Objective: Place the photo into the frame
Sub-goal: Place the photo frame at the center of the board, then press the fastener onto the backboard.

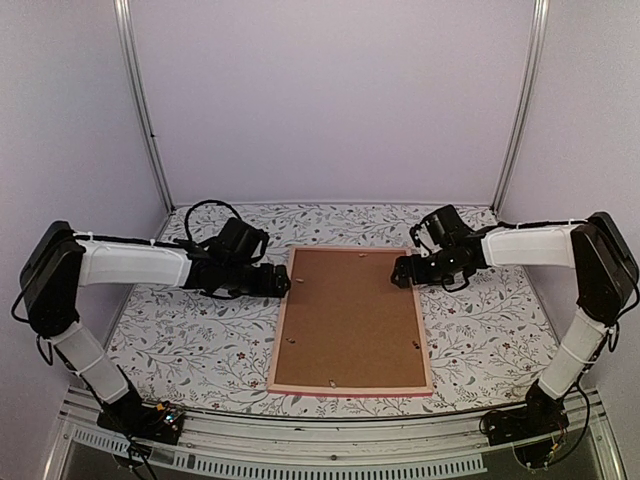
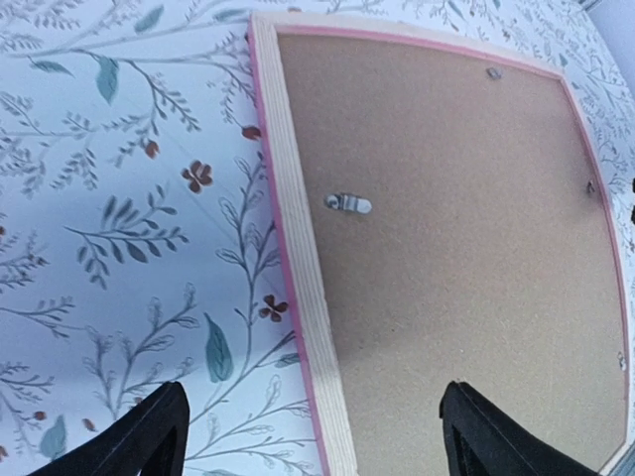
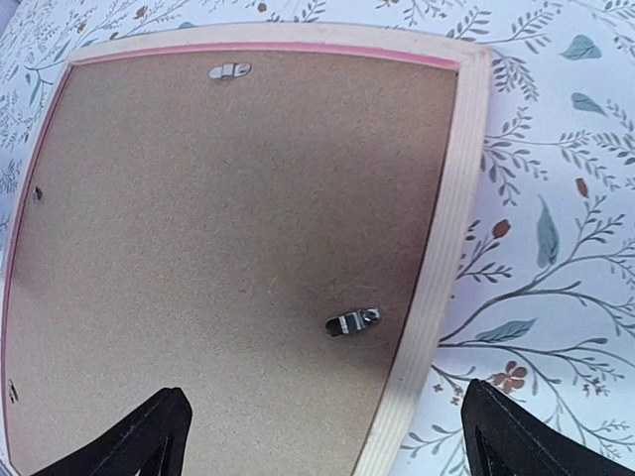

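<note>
Hovering at centre-left of the overhead view, the left gripper point(image 1: 284, 281) spreads its black fingers point(image 2: 149, 441) wide with nothing between them, straddling the left rail of the thin-railed pink rectangular frame point(image 1: 277, 345), a stance that looks meant to steady it rather than lift it. That frame lies face down mid-picture on the floral tablecloth point(image 1: 180, 340), plain brown backing board point(image 1: 350, 320) up under small metal turn clips point(image 2: 347, 204), its long axis running bottom to top, tilted a touch. The dark landscape photo is out of sight, presumably beneath the board, and at centre-right the right gripper point(image 1: 402, 270) gapes just as empty over the opposite rail.
</note>
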Controlling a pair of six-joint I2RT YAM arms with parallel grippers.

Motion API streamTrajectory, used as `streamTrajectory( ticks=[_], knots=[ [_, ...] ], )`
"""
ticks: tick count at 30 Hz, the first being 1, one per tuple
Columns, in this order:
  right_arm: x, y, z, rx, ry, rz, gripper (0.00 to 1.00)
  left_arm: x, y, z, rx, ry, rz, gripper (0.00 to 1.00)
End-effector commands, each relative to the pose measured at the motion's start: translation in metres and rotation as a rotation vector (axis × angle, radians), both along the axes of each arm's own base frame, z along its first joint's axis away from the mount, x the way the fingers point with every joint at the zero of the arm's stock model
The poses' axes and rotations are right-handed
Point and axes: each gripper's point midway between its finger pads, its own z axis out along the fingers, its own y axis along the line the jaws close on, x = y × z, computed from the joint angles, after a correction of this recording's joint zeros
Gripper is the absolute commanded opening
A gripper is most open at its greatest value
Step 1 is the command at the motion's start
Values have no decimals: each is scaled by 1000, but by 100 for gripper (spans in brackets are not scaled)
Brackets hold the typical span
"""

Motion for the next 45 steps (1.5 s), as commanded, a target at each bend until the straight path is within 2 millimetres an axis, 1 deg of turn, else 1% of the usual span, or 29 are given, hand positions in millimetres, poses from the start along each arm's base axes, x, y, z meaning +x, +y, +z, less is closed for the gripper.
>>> streamTrajectory(
  ticks=[1, 2, 5, 11, 15, 17, 22, 24, 28, 29, 30, 33, 38, 42, 45],
  knots=[
    [16, -17, 45, -62, -138, -25, 99, 12, 22, 37, 131, -153, 20, 97],
    [17, -17, 51, -63, -155, -17, 99, 15, 23, 41, 146, -169, 18, 99],
    [21, -16, 62, -64, -192, -5, 99, 25, 21, 49, 186, -195, 1, 100],
    [31, -13, 75, -78, -244, 22, 99, 46, 8, 44, 277, -194, -59, 100],
    [35, -10, 80, -65, -257, 51, 99, 56, 1, 43, 291, -195, -86, 100],
    [35, -9, 77, -65, -249, 63, 99, 59, -2, 43, 285, -191, -99, 100],
    [32, -12, 63, -86, -222, 71, 99, 58, -7, 30, 278, -159, -141, 100],
    [28, -9, 52, -70, -183, 98, 99, 59, -8, 21, 267, -140, -153, 100],
    [27, -10, 28, -74, -102, 101, 99, 64, -10, 6, 222, -90, -167, 99],
    [28, -11, 20, -77, -79, 93, 99, 66, -10, 4, 211, -81, -167, 98],
    [29, -11, 17, -77, -65, 89, 99, 68, -10, 3, 206, -74, -165, 97],
    [31, -15, 1, -81, -8, 66, 98, 74, -9, 3, 210, -75, -156, 97],
    [34, -18, -16, -37, 72, 34, 91, 75, -7, 0, 220, -70, -152, 97],
    [34, -10, -24, 3, 114, 41, 84, 76, -5, -3, 227, -70, -146, 97],
    [36, -9, -30, 4, 132, 28, 80, 78, -9, -3, 221, -72, -156, 97]
  ],
)
